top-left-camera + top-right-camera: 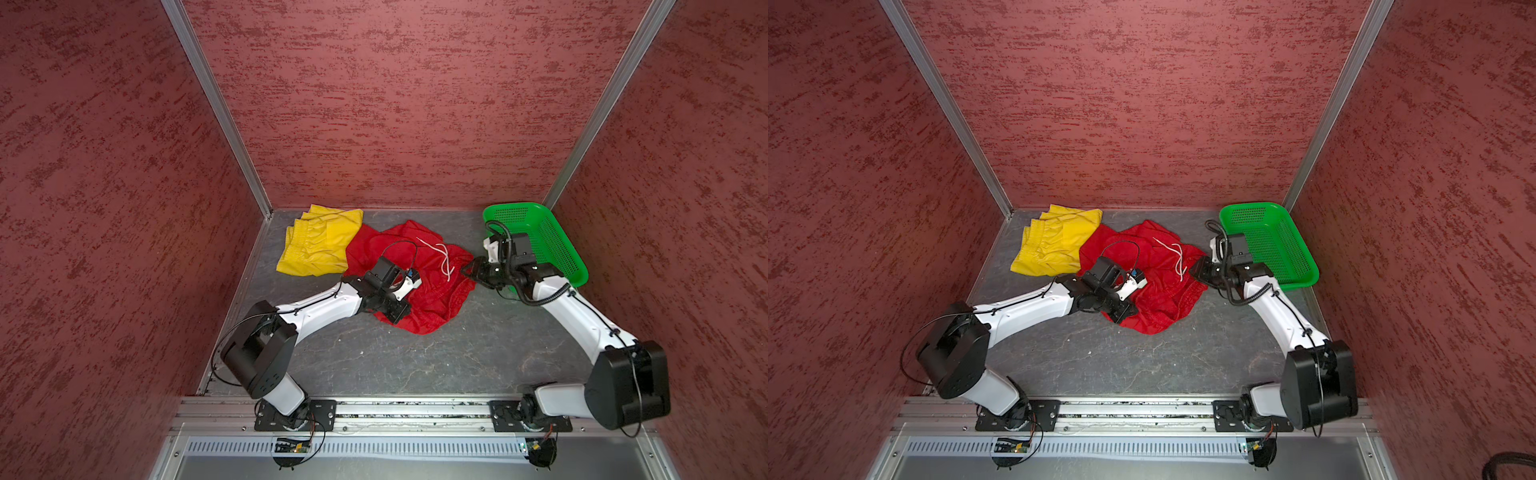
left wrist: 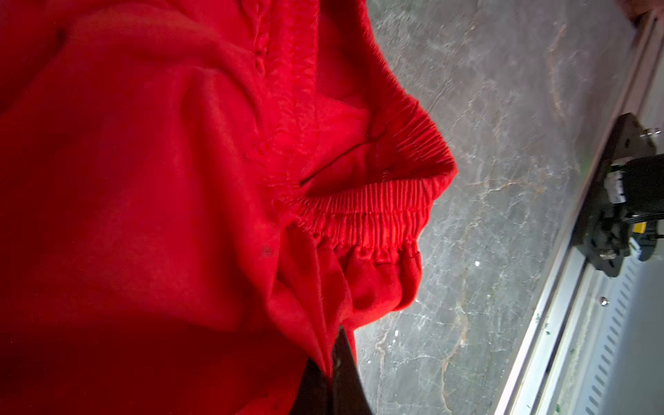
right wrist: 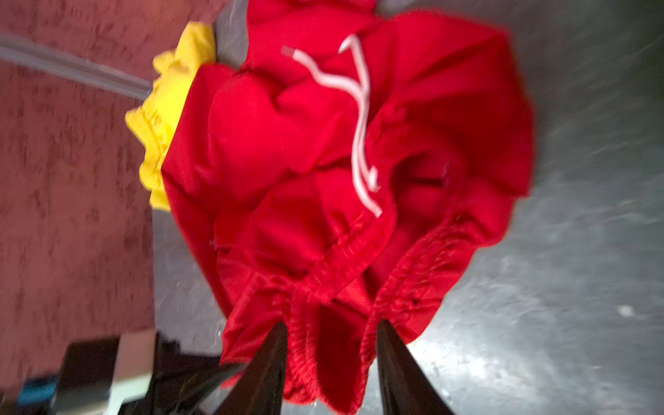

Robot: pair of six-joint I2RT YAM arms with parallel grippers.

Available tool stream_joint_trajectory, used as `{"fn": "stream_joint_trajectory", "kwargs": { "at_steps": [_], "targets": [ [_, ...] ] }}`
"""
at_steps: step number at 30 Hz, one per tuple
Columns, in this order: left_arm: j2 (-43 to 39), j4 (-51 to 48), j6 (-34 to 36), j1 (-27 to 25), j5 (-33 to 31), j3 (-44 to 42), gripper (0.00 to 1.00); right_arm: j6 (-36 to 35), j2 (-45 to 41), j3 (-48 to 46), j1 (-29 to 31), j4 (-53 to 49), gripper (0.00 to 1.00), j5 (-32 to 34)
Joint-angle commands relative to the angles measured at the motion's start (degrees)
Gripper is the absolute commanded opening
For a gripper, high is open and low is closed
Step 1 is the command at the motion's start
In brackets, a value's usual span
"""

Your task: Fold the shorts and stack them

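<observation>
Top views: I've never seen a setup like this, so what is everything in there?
yellow shorts: one, yellow, back left of the table.
red shorts: one, red, crumpled mid-table beside the yellow pair.
drawstring: one, white, lying on the red shorts.
basket: one, green, back right corner.
table: one, grey marbled, under everything.
walls: three, dark red, around the table.
left arm: one, white and black, jaws shut on the red shorts.
right arm: one, white and black, jaws open at the red waistband.

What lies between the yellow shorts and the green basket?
The crumpled red shorts, then the right pincer beside the green basket; both top views show it.
</observation>
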Motion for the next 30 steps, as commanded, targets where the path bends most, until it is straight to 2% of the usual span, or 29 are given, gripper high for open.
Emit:
{"fn": "stream_joint_trajectory", "kwargs": {
  "at_steps": [1, 6, 9, 14, 18, 23, 25, 30],
  "targets": [
    [3.16, -5.08, 1.78, 0.33, -3.14, 1.97, 0.05, 5.37, 2.17, -4.4, 5.71, 9.24, 0.43, -5.95],
    [5.49, -6.82, 2.67, 0.34, -3.57, 2.2, 0.05, 8.71, 12.26, -3.25, 11.05, 14.96, 0.43, -7.86],
    [5.59, -6.12, 2.21, 0.29, -3.54, 1.77, 0.05, 10.79, 16.93, -3.11, 11.7, 13.6, 0.43, -6.43],
    [5.22, -5.21, 1.21, 0.28, -3.77, 1.17, 0.05, 10.53, 17.55, -4.82, 11.8, 11.24, 0.45, -6.06],
    [5.16, -4.19, 0.24, 0.33, -3.89, 0.83, 0.05, 13.61, 20.63, -7.71, 12.22, 19.1, 0.45, -16.31],
    [5.29, -3.65, -0.24, 0.41, -3.79, 0.92, 0.05, 15.41, 20.74, -8.44, 12.81, 22.01, 0.45, -17.78],
    [5.39, -3.31, -0.59, 0.46, -3.73, 1.0, 0.05, 15.7, 20.08, -8.44, 12.77, 22.36, 0.4, -18.78],
    [6.08, -2.83, -1.56, 0.89, -4.05, 1.22, 0.05, 18.48, 13.42, -13.98, 12.81, 27.25, 0.12, -21.75]
  ]
}}
